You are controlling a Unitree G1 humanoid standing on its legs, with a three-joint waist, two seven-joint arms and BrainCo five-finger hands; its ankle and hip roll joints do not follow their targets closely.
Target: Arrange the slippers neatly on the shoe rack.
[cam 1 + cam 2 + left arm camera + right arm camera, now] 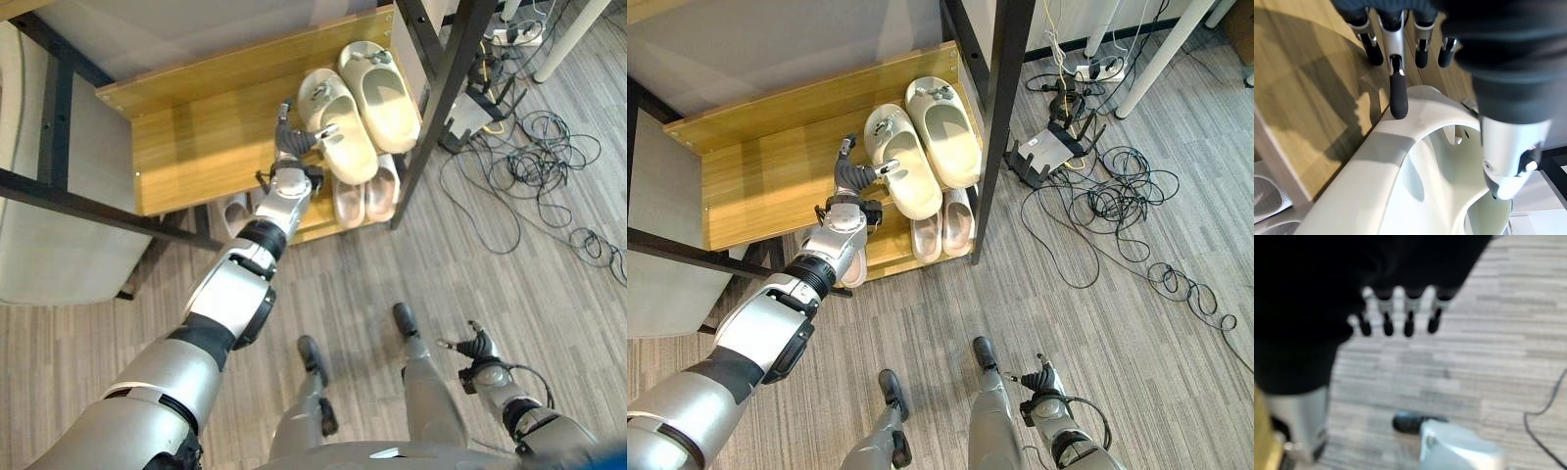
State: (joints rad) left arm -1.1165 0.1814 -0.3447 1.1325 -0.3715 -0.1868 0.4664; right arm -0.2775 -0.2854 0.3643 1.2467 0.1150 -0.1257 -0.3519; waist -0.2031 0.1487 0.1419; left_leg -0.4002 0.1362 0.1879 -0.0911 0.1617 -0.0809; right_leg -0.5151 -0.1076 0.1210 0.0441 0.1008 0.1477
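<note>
Two cream slippers lie side by side at the right end of the wooden upper shelf (196,127) of the shoe rack, the left slipper (351,147) beside the right slipper (384,96). My left hand (292,143) is at the left slipper's near side. It is open, with the dark fingertips just clear of the slipper's (1415,171) outer rim and the thumb (1506,161) reaching over its opening. My right hand (478,346) hangs low over the floor, fingers (1398,313) straight and holding nothing.
A pink pair of slippers (365,196) and a pale slipper (233,211) sit on the lower shelf. A black frame post (438,93) stands just right of the cream pair. A router (1046,152) and tangled cables (549,166) lie on the floor to the right.
</note>
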